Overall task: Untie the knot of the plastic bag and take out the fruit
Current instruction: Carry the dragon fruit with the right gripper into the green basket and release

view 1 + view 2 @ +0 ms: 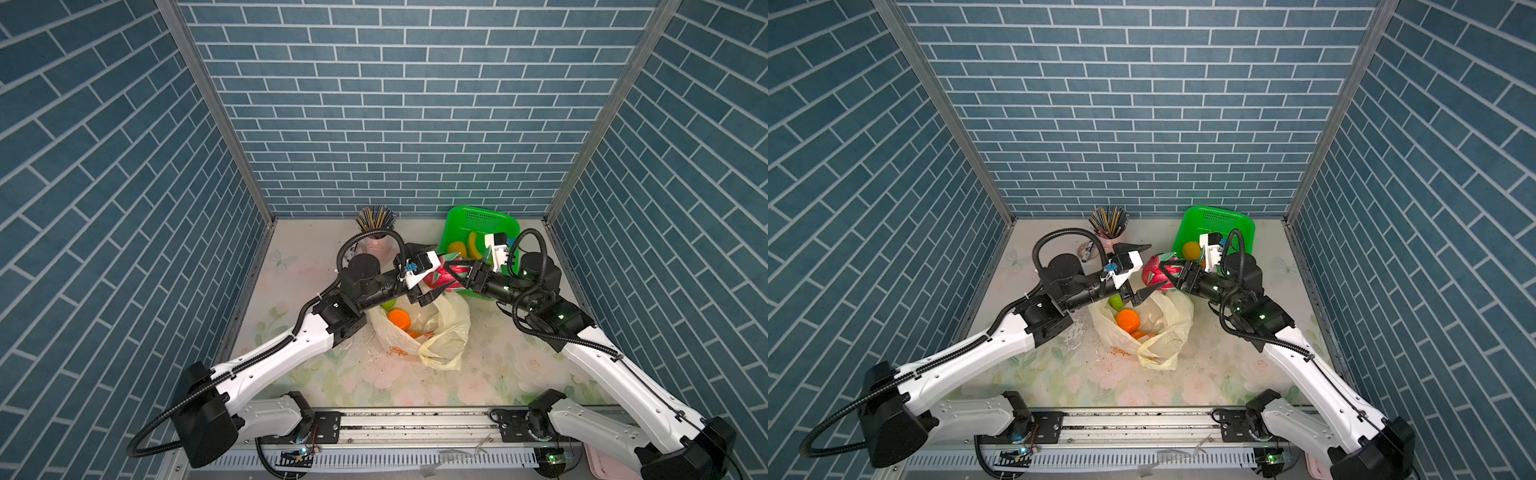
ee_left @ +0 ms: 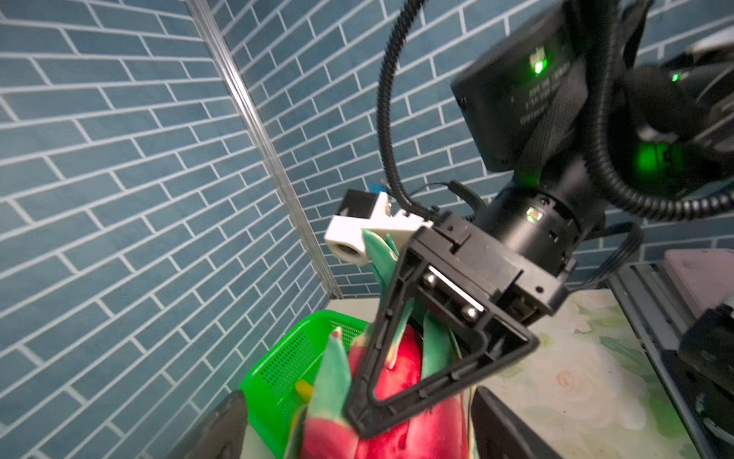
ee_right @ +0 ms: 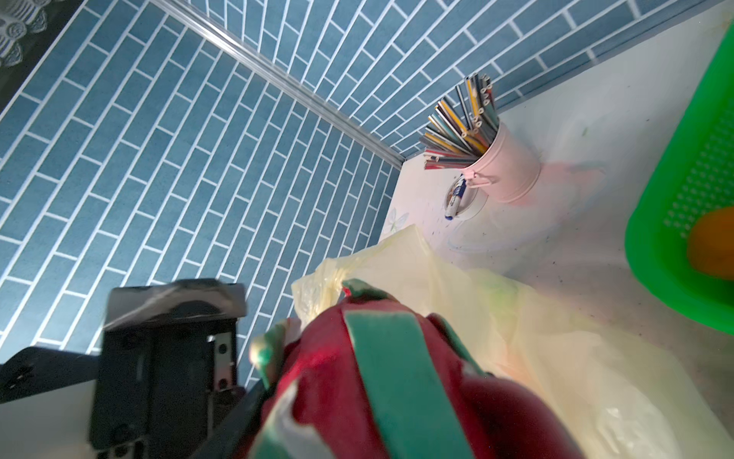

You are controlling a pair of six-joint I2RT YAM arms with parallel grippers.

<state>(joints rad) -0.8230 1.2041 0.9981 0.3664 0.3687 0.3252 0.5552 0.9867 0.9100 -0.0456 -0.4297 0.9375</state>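
The pale yellow plastic bag [image 1: 442,332] [image 1: 1167,328] lies crumpled mid-table with its mouth open; no knot shows. Inside it sit an orange fruit [image 1: 400,319] [image 1: 1128,319] and a green one [image 1: 1116,302]. Just above the bag's far rim hangs a pink-red dragon fruit [image 1: 444,276] [image 1: 1151,268] [image 2: 397,377] [image 3: 329,377]. My right gripper [image 1: 461,272] [image 1: 1169,270] is shut on it, its black fingers [image 2: 381,330] wrapping the fruit. My left gripper [image 1: 432,272] [image 1: 1148,268] stands wide open, one finger on either side of the fruit, apart from it.
A green perforated basket [image 1: 478,222] [image 1: 1219,220] [image 2: 286,357] stands at the back right, with a yellow round fruit [image 1: 457,248] [image 1: 1191,250] and a banana [image 1: 472,245] in it. A pink cup of pencils [image 1: 376,232] [image 1: 1111,232] [image 3: 508,167] stands at the back.
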